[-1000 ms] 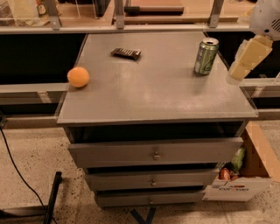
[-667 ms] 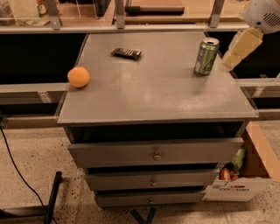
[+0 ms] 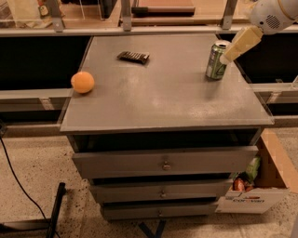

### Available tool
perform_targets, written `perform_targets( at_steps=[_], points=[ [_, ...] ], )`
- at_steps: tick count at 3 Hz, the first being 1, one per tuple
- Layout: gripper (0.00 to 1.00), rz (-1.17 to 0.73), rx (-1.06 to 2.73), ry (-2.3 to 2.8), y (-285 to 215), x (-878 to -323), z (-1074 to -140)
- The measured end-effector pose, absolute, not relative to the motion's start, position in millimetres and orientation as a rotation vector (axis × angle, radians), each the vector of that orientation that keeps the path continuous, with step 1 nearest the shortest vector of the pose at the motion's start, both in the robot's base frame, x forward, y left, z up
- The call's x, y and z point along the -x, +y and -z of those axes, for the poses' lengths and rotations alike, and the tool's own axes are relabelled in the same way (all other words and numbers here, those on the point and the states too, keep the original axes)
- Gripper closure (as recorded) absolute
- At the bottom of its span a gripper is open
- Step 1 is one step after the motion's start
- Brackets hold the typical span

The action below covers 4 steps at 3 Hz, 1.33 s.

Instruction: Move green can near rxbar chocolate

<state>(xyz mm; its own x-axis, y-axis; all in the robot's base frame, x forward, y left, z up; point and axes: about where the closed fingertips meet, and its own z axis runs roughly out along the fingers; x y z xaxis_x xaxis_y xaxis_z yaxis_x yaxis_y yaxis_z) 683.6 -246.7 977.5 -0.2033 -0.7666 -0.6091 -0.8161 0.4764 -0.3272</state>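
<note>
gripper (image 3: 229, 55) slid closer, right beside the green can (image 3: 216, 64) | could not tell if it was open or closed | can stood far from the rxbar chocolate (image 3: 133, 56)

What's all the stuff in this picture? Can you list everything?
green can: one, green with a silver top, upright at the right rear of the cabinet top
rxbar chocolate: one, dark brown, flat at the rear, left of centre
orange ball: one, orange, at the left edge of the top
cabinet: one, grey, centre
drawers: three, grey, cabinet front
cardboard box: one, brown and white, on the floor at right
cable: one, black, on the floor at left
arm: one, white, top right
gripper: one, pale yellow, by the can's upper right
</note>
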Motion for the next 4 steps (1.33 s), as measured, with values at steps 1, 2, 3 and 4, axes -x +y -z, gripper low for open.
perform_targets(
  at_steps=[1,2,3,4],
  points=[
    [0.0,-0.085,1.31,1.988,-246.5,-683.4,-977.4],
    [0.0,-0.088,1.262,2.026,-253.7,-690.4,-968.7],
    [0.0,-0.153,1.177,2.008,-261.8,-701.5,-955.8],
    [0.0,-0.213,1.101,1.98,-267.5,-710.0,-945.2]
  ],
)
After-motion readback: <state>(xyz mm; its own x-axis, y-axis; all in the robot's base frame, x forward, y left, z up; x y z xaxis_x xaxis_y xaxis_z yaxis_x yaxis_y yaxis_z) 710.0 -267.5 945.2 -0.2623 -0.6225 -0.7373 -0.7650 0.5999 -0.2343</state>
